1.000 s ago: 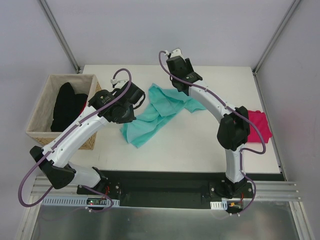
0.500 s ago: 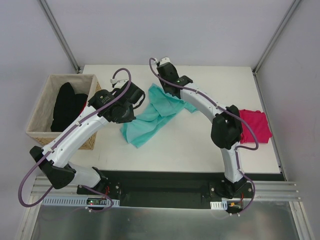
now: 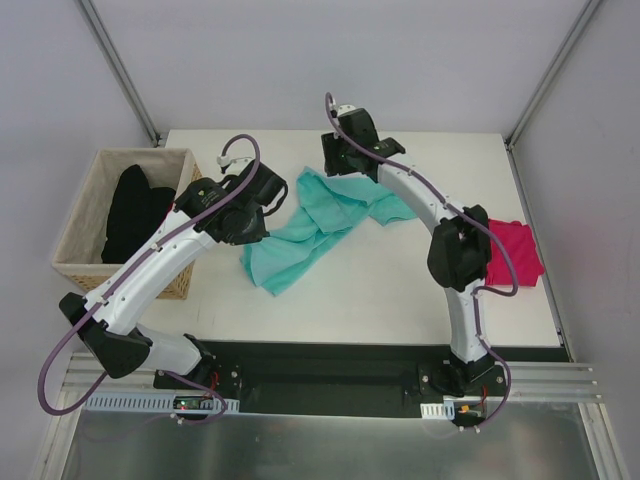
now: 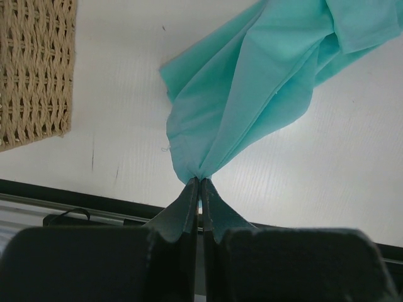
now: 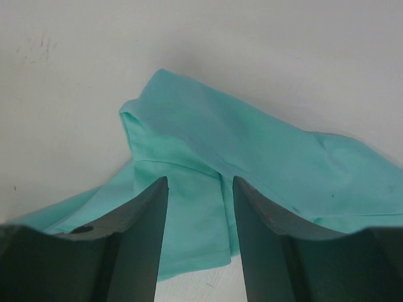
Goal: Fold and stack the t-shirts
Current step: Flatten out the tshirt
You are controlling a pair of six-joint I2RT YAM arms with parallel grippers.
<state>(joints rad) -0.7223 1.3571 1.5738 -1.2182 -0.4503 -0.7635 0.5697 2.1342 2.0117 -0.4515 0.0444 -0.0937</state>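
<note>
The green t-shirt [image 4: 252, 94] is pinched tight by the left gripper [image 4: 199, 182], likely to be pulled flat, while the right gripper [image 5: 200, 185] is held open and empty above it.

The right gripper [image 5: 200, 181] swung left over the top edge of the teal t-shirt [image 3: 320, 225], then came back a little to the right. The right arm's elbow [image 3: 458, 255] moved too, so a bit more of the pink t-shirt [image 3: 515, 255] shows now.
</note>
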